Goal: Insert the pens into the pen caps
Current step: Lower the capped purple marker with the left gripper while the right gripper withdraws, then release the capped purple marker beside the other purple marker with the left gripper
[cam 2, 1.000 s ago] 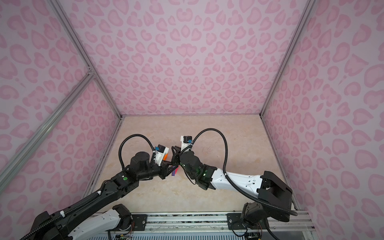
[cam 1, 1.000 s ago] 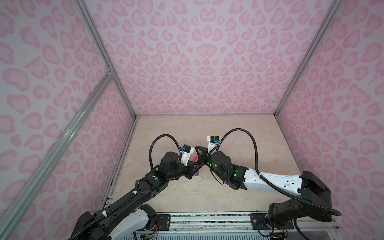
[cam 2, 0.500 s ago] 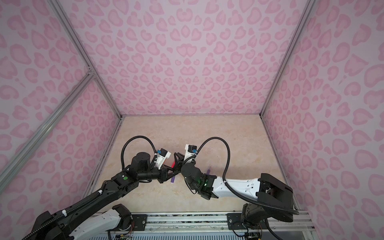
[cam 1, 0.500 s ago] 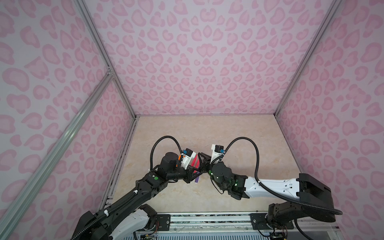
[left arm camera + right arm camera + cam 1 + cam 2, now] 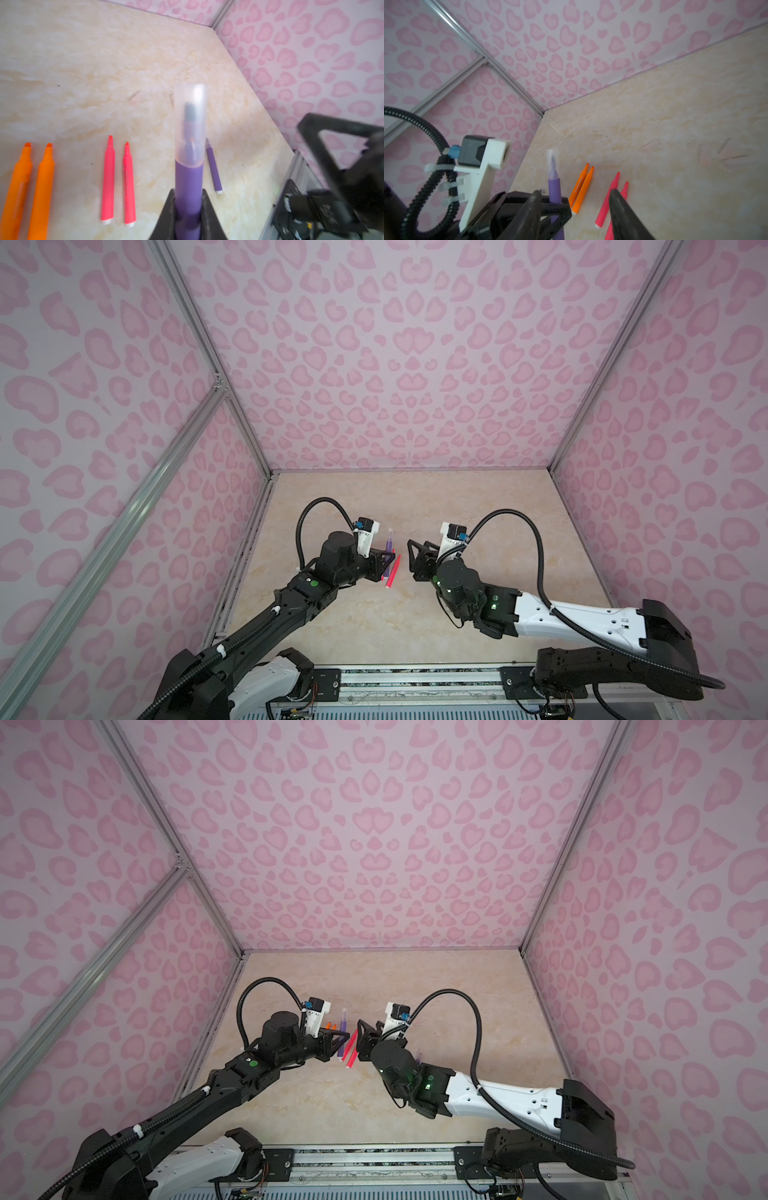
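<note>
1. In both top views, the left fingers (image 5: 376,562) grip a purple pen (image 5: 390,549) above the worktop (image 5: 415,497). The right fingers (image 5: 417,546) stand spread nearby, empty.
2. Left wrist: a pale cap (image 5: 190,124) covers the held pen's tip. On the worktop lie 2 orange pens (image 5: 41,187), 2 pink-red pens (image 5: 108,178) and a second purple pen (image 5: 213,168).
3. Right wrist: the right fingers (image 5: 623,212) gape, holding nothing.

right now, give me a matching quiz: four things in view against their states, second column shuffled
Things
1 left gripper
2 right gripper
3 orange pens
4 cap

States
A open, empty
B lying uncapped on the table
C shut on the purple pen
D fitted over the held pen's tip

Pairs: 1-C, 2-A, 3-B, 4-D
</note>
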Available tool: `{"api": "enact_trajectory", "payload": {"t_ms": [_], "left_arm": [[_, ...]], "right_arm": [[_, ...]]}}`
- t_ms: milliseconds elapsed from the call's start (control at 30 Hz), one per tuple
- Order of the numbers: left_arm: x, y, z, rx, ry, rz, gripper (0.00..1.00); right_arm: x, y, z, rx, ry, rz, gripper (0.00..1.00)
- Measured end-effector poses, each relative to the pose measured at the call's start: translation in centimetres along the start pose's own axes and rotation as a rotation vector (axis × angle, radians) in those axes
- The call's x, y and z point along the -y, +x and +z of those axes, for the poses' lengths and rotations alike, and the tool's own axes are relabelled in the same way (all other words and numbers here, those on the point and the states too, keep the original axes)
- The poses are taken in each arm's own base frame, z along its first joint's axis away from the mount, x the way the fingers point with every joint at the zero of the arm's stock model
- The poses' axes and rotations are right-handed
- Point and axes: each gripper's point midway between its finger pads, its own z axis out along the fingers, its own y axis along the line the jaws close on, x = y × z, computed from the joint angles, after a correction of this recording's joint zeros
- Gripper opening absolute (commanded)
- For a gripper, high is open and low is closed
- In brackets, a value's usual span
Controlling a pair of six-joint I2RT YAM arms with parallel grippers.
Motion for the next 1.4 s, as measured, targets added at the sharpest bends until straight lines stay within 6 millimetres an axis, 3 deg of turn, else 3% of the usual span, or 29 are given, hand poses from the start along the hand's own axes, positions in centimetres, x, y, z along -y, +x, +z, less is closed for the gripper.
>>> {"api": "enact_trajectory", "payload": {"t_ms": [67,133,300,533,700,1133,1233,1400], "left_arm": [[-1.1,0.1,1.0,-0.021,-0.062,-0.02,0.04],[-2.1,0.2,2.1,-0.041,-0.131,-0.036,0.04],[-0.4,2.3,6.2,-0.176,-0.205,0.045,0.04],[0.8,6.3,11.3,-0.362,-0.275,0.151,0.03],[1.9,9.0,13.7,-0.473,-0.266,0.2,0.03],[3.7,13.0,15.9,-0.634,-0.186,0.178,0.03],[4.2,13.0,16.3,-0.641,-0.179,0.184,0.03],[4.4,13.4,16.2,-0.663,-0.175,0.2,0.18]], "right_arm": [[2.9,-2.2,-0.4,0.054,0.073,0.027,0.67],[5.3,-3.1,-0.8,0.074,0.117,0.033,0.69],[10.6,-4.6,-1.4,0.117,0.242,0.033,0.7],[14.0,-5.2,-1.2,0.107,0.347,0.01,0.7],[16.7,-5.5,-1.4,0.099,0.417,0.009,0.69],[18.1,-5.5,-1.9,0.088,0.443,0.017,0.69],[18.2,-5.1,-1.6,0.073,0.445,0.013,0.69],[18.2,-4.9,-1.5,0.062,0.442,0.015,0.69]]}}
